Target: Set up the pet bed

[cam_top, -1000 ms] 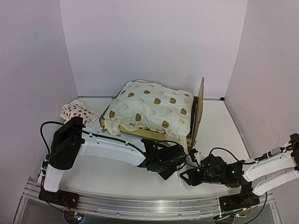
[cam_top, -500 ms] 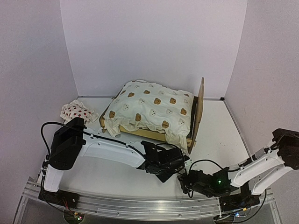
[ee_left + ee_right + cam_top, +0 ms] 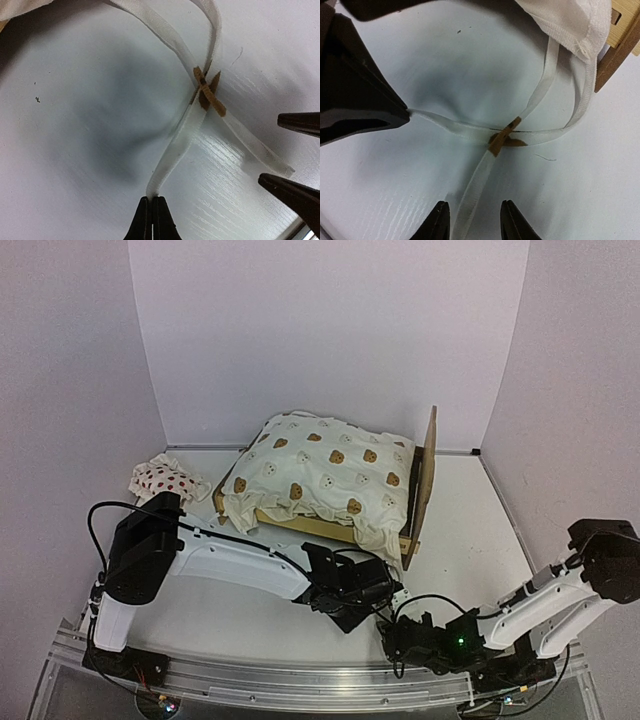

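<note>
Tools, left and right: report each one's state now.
Left tool: closed, holding one white cushion tie.
Right tool: open, straddling the other tie, not gripping it.

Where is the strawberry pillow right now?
In the top view, the strawberry pillow lies crumpled on the table at far left, near the left wall, just beside the pet bed's left end.

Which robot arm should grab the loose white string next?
Right. The right end effector is open, with the loose tie lying between its fingers, so it probably only needs to close. The left end effector is shut on the other tie.
</note>
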